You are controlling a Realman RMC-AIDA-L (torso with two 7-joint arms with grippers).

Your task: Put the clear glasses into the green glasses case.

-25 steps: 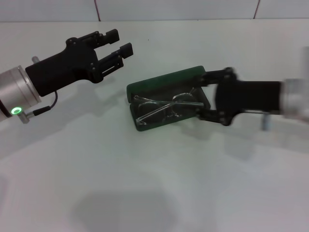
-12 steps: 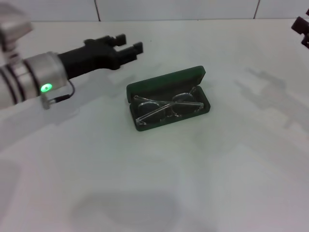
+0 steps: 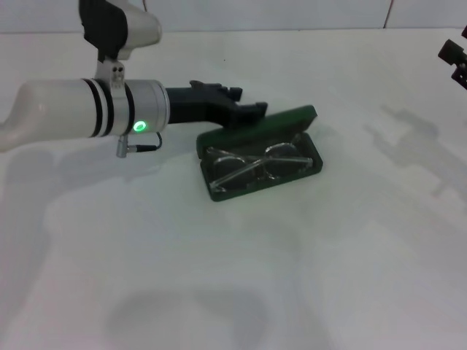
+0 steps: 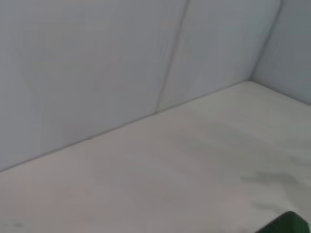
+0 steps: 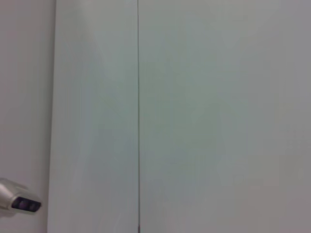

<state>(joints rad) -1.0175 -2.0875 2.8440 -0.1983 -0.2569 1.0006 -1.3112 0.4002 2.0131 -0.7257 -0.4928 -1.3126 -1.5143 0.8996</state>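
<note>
The green glasses case (image 3: 310, 162) lies open on the white table, with its lid (image 3: 255, 125) standing up along the far side. The clear glasses (image 3: 252, 165) lie folded inside the tray, arms crossed over the lens. My left gripper (image 3: 246, 103) reaches in from the left, just behind the lid and at its upper edge. Its two fingers show apart with nothing between them. The left wrist view shows only a corner of the case (image 4: 289, 224). My right gripper (image 3: 455, 61) is at the far right edge, well away from the case and only partly in view.
A white table (image 3: 233, 277) spreads around the case, with a tiled wall behind it. My left forearm (image 3: 87, 117) crosses the left side of the table above the surface. The right wrist view shows the wall and a small grey part (image 5: 19, 203).
The right gripper has pulled away from the case to the far right edge. The left arm has swung right and down, up to the back of the lid. The case has shifted slightly right.
</note>
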